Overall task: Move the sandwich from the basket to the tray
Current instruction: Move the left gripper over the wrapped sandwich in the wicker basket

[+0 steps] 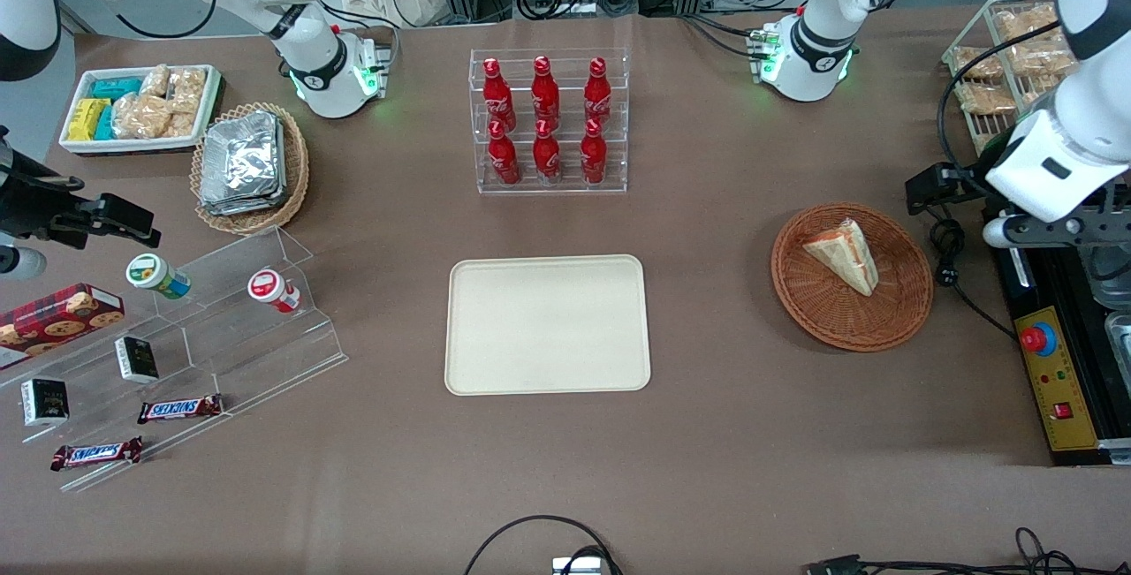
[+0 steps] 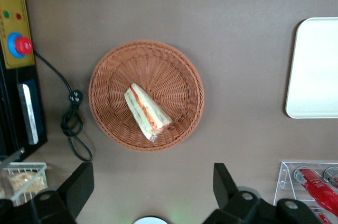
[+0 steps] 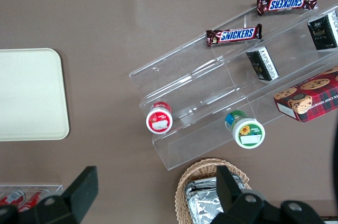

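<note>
Gripper (image 2: 150,192) wide open, empty, high above basket (image 1: 901,310) at right of front frame. Sandwich (image 1: 844,254) flat in basket; tray (image 1: 546,325) at centre, bare. Risks: slippery wrap escaping pinch; fingers (image 2: 79,184) catching wicker rim, dragging basket.

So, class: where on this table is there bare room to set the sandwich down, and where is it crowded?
The tray is bare. Open cloth lies between it and the basket holding the sandwich, and between tray and bottle rack. The acrylic shelf of snacks is crowded. The open gripper hovers above the basket.
</note>
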`<state>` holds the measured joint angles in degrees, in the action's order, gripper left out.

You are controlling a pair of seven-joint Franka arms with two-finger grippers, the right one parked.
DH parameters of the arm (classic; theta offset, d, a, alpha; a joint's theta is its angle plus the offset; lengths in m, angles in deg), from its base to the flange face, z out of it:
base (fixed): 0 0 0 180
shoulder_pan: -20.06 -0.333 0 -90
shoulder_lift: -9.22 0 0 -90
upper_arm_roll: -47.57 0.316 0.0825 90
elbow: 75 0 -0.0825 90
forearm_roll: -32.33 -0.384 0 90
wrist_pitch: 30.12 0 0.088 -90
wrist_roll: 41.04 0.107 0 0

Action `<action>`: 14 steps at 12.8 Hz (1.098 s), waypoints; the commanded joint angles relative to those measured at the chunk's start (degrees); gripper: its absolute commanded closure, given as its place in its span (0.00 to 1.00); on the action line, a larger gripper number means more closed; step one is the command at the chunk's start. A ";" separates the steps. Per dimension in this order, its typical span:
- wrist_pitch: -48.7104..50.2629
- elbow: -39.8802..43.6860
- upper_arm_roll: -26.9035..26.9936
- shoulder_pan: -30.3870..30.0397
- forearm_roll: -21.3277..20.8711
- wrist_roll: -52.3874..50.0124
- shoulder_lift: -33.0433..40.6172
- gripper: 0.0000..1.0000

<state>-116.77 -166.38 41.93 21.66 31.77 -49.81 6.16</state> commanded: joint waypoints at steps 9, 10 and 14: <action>-26.46 -36.75 -0.15 1.13 -0.15 -18.65 16.24 0.00; -26.82 -37.28 -0.15 1.05 -0.06 -20.75 16.06 0.00; -32.78 -43.33 0.28 -0.36 0.03 -24.72 16.32 0.00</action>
<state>-145.98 -205.30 42.08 22.14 31.78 -72.64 20.15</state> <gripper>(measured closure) 0.000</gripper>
